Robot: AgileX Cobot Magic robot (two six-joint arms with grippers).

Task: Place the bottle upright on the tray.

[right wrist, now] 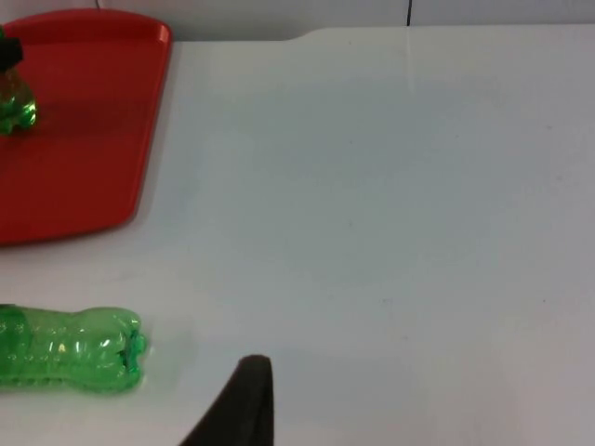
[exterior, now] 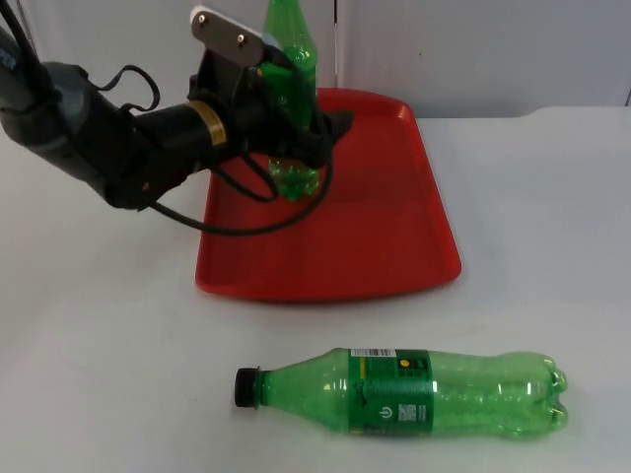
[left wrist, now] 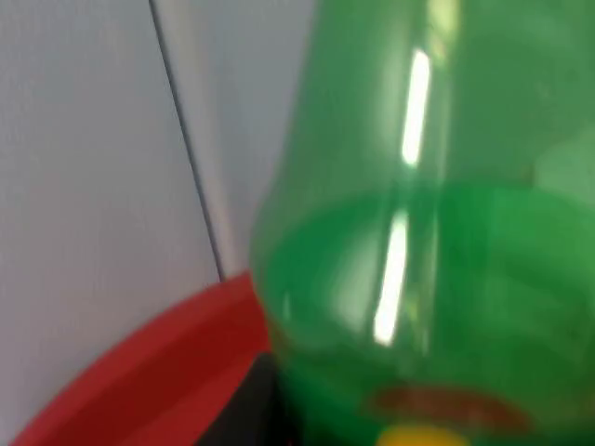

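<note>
Top view: the left tool (exterior: 296,118) is open around an upright bottle (exterior: 291,59) standing on the tray (exterior: 335,236), upper centre. A second bottle (exterior: 414,392) lies on the worktop (exterior: 99,345), lower frame. The right wrist view shows its base (right wrist: 70,348); the right tool is open.

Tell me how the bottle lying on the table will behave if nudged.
The lying bottle looks empty, so probably light. Its round body rests on its side on the table, so it would likely roll. The thin clear plastic may dent under a gripper.
</note>
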